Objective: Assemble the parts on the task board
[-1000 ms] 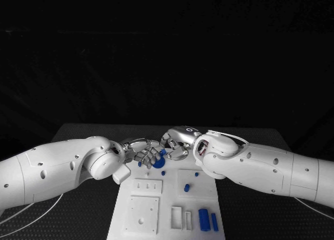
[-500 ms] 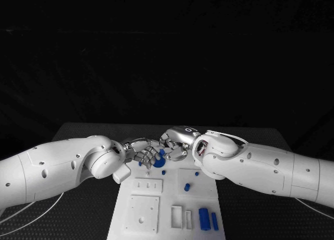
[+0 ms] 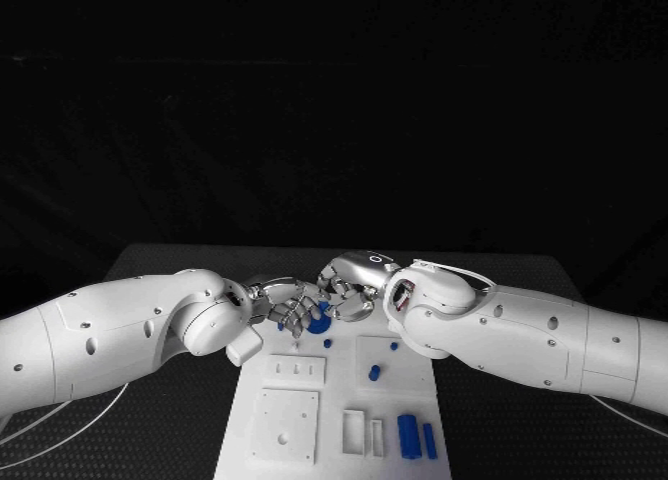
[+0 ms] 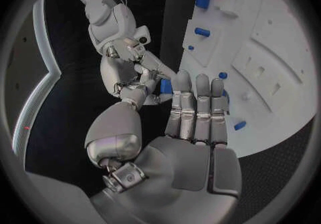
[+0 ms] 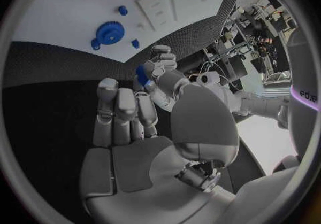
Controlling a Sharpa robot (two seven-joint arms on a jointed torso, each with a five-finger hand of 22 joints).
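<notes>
Head view: both hands meet over the far end of the task board, which lies lengthwise on the black table. Left hand and right hand are close together, fingertips nearly touching. A blue gear sits on the board just below them, partly covered by the left fingers. Nearer the robot on the board: a small blue peg standing on a raised square, and two long blue parts lying side by side at the near right corner. A small blue stud lies just below the gear.

Left wrist view: left hand has its fingers held straight and side by side, the thumb bent off to one side, nothing seen in the palm. Beyond the fingertips the right hand pinches a small blue part between its fingertips. The board lies beyond, carrying scattered blue pieces.

Right wrist view: right hand has its fingers curled up, thumb folded across. The small blue part sits at the fingertips, where the left hand's fingers also meet it; I cannot tell whether the left hand grips it or only touches it. The gear lies flat on the board beyond, small blue studs beside it.
</notes>
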